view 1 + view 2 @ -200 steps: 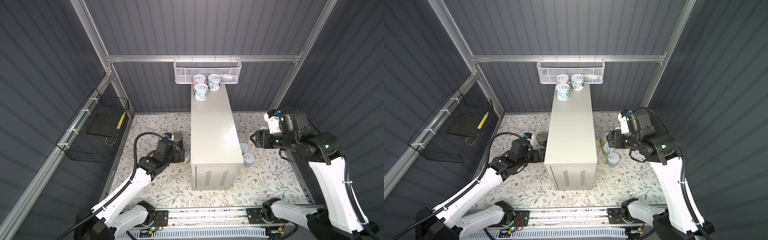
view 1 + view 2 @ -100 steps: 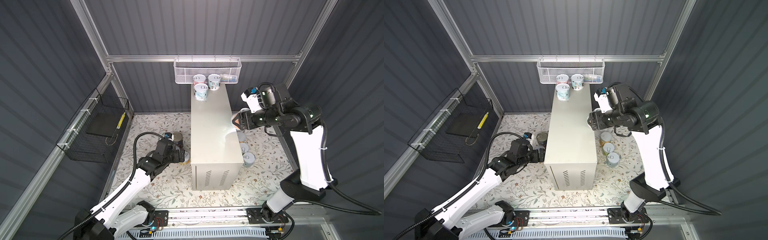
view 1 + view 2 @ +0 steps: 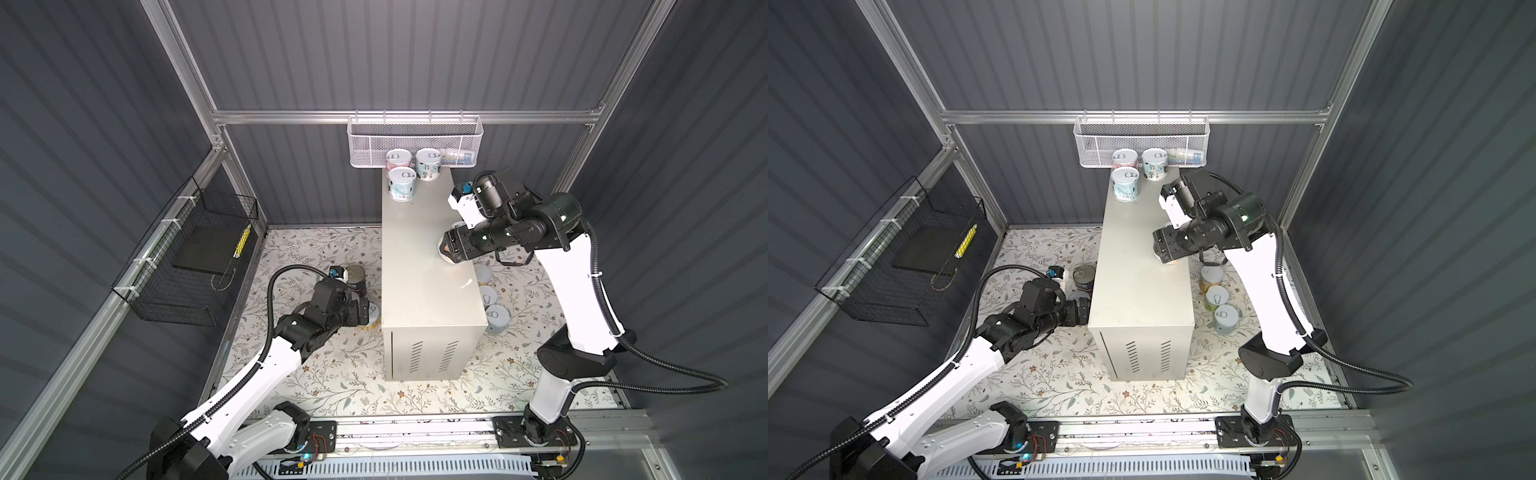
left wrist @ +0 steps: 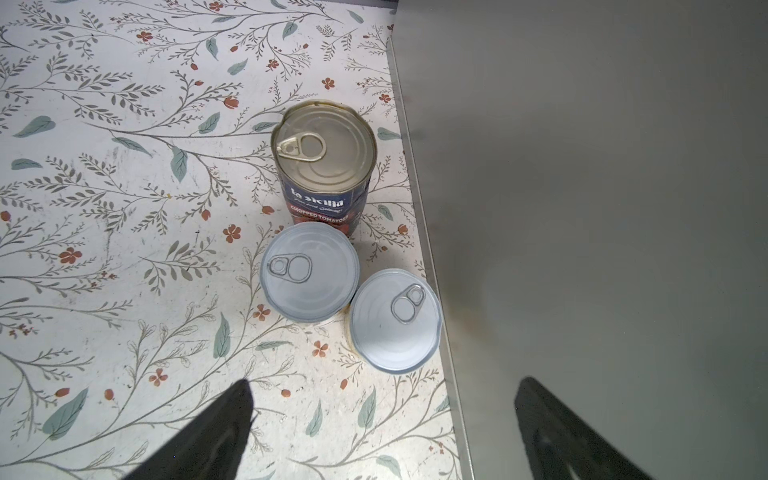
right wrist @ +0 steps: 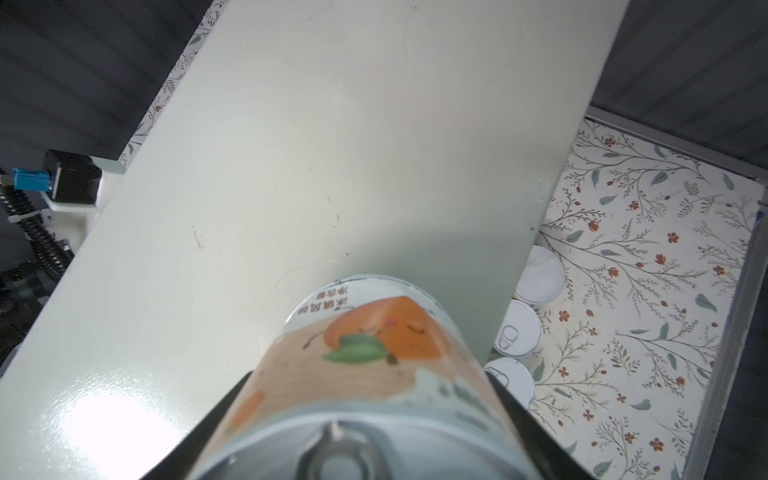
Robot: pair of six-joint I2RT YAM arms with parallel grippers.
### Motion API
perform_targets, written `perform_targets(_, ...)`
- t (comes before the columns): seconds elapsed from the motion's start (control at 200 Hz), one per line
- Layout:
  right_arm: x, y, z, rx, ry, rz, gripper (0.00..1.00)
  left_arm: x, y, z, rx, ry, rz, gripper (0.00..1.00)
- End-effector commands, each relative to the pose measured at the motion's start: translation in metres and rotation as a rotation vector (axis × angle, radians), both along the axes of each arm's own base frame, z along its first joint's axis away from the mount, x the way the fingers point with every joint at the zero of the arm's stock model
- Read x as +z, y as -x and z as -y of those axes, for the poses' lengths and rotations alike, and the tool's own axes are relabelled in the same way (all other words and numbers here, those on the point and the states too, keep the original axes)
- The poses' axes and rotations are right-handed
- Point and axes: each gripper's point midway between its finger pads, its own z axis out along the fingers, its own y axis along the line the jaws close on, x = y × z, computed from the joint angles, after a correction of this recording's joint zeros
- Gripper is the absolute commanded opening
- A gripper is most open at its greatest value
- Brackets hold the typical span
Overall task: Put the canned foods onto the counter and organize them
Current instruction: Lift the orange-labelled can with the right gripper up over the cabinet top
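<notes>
The counter (image 3: 424, 266) (image 3: 1138, 266) stands mid-floor with three small cans (image 3: 402, 185) at its far end. My right gripper (image 3: 448, 248) (image 3: 1162, 250) is shut on an orange-labelled can (image 5: 374, 361), held over the counter's right edge about midway along. Its lid faces the wrist camera, and black fingers (image 5: 513, 411) press its sides. My left gripper (image 4: 386, 386) (image 3: 365, 313) hangs open well above the floor by the counter's left side. It is short of two small tins (image 4: 309, 276) (image 4: 395, 320) and the dark-blue tomato can (image 4: 324, 166).
Three more tins (image 3: 496, 318) (image 3: 1224, 318) sit in a row on the floral floor by the counter's right side. A white mesh basket (image 3: 415, 143) hangs on the back wall above the counter's far end. A black wire basket (image 3: 187, 266) hangs on the left wall.
The right arm has swung in, bringing the orange can over the counter's right edge. The left arm has stayed still.
</notes>
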Motion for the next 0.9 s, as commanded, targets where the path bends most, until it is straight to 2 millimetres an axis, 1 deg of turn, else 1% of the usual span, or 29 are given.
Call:
perform_targets(0.0,0.003,-0.005,-0.006,0.005,-0.005,0.03,0.27,-0.007,-0.001,-0.004,0.003,-0.024,-0.002,0.99)
perform_targets(0.065,0.0,-0.008,-0.009,0.009,0.003,0.029,0.4,-0.009,-0.001,-0.004,0.003,-0.023,-0.003,0.99)
perform_targets(0.09,0.0,-0.009,-0.01,0.008,0.006,0.031,0.5,-0.009,-0.001,-0.003,0.003,-0.023,-0.005,0.99)
perform_targets(0.1,0.0,-0.009,-0.01,0.008,0.006,0.031,0.51,-0.009,-0.001,-0.003,0.002,-0.022,-0.005,0.99)
perform_targets(0.11,0.0,-0.01,-0.01,0.009,0.005,0.032,0.55,-0.01,-0.001,-0.003,0.004,-0.023,-0.006,0.99)
perform_targets(0.155,-0.001,-0.012,-0.011,0.007,0.006,0.035,0.63,-0.01,-0.001,-0.004,0.003,-0.024,-0.006,1.0)
perform_targets(0.215,-0.001,-0.013,-0.013,0.014,0.004,0.038,0.7,-0.009,-0.001,-0.003,0.004,-0.023,-0.007,0.99)
perform_targets(0.355,-0.002,-0.016,-0.015,0.016,0.008,0.044,0.75,-0.009,-0.002,-0.003,0.003,-0.026,-0.007,0.99)
perform_targets(0.525,0.0,-0.019,-0.02,0.031,-0.006,0.055,0.82,-0.004,-0.006,-0.004,0.003,-0.042,0.003,0.99)
perform_targets(0.695,0.003,-0.02,-0.021,0.035,-0.013,0.069,0.84,0.002,-0.007,-0.009,0.009,-0.05,0.014,1.0)
perform_targets(0.89,0.018,-0.014,-0.016,0.031,-0.042,0.102,0.86,0.004,-0.008,-0.011,0.011,-0.049,0.01,0.99)
